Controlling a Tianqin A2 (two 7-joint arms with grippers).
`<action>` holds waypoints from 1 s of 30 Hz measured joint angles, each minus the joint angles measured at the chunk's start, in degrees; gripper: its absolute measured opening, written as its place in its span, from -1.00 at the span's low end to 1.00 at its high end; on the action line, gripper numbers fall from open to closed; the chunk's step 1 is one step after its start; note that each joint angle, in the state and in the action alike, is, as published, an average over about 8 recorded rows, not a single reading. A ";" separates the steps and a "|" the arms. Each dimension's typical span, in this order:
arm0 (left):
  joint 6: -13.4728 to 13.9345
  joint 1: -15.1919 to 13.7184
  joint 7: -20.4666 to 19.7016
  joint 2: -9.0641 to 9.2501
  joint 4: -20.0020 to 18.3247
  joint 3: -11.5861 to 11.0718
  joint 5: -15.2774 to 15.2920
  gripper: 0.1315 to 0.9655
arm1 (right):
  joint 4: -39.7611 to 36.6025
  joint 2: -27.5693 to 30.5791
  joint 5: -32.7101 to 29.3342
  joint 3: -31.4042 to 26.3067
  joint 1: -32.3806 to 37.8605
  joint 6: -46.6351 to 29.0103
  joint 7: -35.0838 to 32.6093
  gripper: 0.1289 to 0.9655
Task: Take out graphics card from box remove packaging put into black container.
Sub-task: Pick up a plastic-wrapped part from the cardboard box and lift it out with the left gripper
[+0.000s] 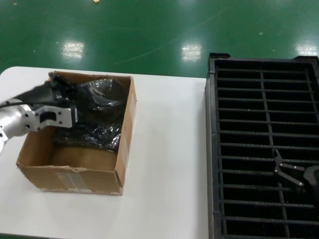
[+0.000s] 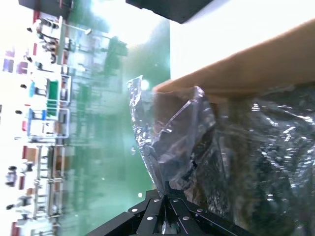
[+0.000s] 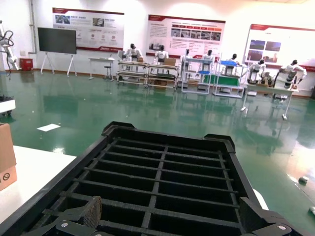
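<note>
Left gripper (image 1: pixel 75 102): inside the box (image 1: pixel 124 149), left of frame, pinched on the bag (image 1: pixel 102 117) at its left edge; bag stretches rightward from it. Card: inside bag, not discernible. Right gripper (image 1: pixel 291 174): spread open over the container (image 1: pixel 214 149), lower right, far off.

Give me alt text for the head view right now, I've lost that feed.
The left gripper reaches into the brown cardboard box on the white table, its fingers at the crinkly plastic packaging bunched inside. The right gripper hovers open over the slotted black container at the table's right.
</note>
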 joint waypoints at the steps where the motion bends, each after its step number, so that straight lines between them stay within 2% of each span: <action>1: 0.36 0.61 -1.59 -0.57 -2.08 -0.41 1.32 -0.98 | 0.00 0.00 0.00 0.00 0.00 0.00 0.00 1.00; 7: 3.28 4.34 -9.13 -3.82 -13.27 -2.86 7.62 -0.98 | 0.00 0.00 0.00 0.00 0.00 0.00 0.00 1.00; 13: 6.71 9.29 -14.33 -7.41 -24.29 -5.34 10.04 -0.98 | 0.00 0.00 0.00 0.00 0.00 0.00 0.00 1.00; 21: 8.46 17.98 -18.67 -11.74 -38.20 -9.49 9.49 -0.98 | 0.00 0.00 0.00 0.00 0.00 0.00 0.00 1.00; 26: 7.93 23.26 -18.76 -13.54 -44.18 -10.69 7.43 -0.98 | 0.00 0.00 0.00 0.00 0.00 0.00 0.00 1.00; 30: 7.06 26.78 -18.07 -14.26 -47.52 -10.96 5.54 -0.98 | 0.00 0.00 0.00 0.00 0.00 0.00 0.00 1.00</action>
